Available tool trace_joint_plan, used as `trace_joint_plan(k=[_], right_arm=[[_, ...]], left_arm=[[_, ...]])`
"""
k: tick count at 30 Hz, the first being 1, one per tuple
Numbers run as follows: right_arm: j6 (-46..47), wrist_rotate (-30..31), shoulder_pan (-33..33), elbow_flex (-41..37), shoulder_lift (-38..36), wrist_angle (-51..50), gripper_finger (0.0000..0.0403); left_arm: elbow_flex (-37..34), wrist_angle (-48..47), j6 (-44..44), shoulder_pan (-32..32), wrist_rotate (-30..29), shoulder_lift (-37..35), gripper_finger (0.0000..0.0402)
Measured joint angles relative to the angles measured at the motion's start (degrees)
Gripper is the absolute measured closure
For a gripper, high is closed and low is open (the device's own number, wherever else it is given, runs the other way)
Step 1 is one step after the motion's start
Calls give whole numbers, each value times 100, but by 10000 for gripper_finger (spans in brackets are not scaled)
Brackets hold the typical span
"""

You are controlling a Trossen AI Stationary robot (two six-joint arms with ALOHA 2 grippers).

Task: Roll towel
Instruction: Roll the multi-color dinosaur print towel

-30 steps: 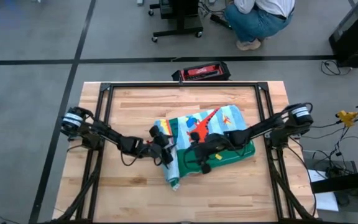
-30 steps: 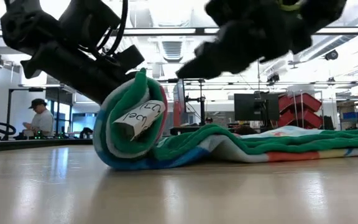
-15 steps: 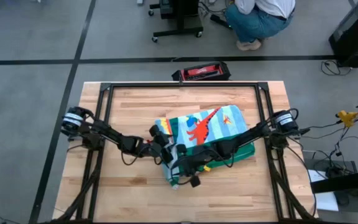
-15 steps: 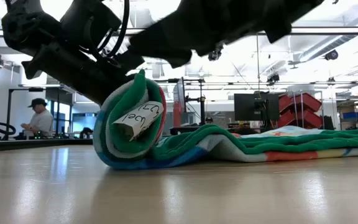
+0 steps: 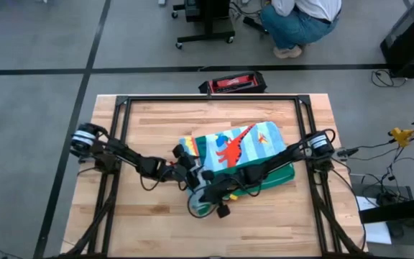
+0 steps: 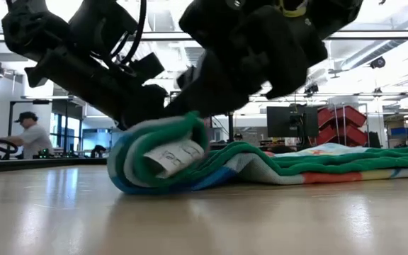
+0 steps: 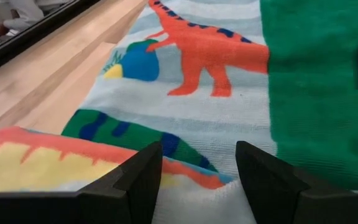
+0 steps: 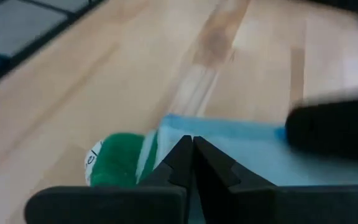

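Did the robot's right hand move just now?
Yes. The right hand slid across the towel, away from the right side rail of the table frame, to the rolled end near the left hand. It now presses on that roll.

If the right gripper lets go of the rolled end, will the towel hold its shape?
Probably not. The towel looks soft and floppy: its rolled end sits squashed under the shut right gripper and would likely spring looser. The flat part drapes limply, so pushing should bunch it, not slide it.
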Motion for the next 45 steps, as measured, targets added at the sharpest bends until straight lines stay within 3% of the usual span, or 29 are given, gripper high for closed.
trace_joint_plan(k=[6, 12, 22, 27, 37, 45], right_arm=[[257, -2, -33, -250, -8, 13, 402], [362, 19, 0, -294, -5, 51, 402], [227, 57, 123, -315, -31, 105, 403], [-302, 621, 301, -387, -434, 155, 403], [-65, 1239, -95, -2276, -2310, -241, 403], [1243, 1398, 43, -3149, -2255, -727, 403]], left_arm=[[248, -1342, 8, -81, 0, -852, 212], [232, -2712, -590, -104, -12, -1385, 212], [-35, -1292, 173, 405, -12, -682, 212], [104, -1057, 240, 646, 0, -132, 212], [161, -1055, 154, 699, -36, 60, 212], [161, -1034, 154, 729, -9, 58, 212]])
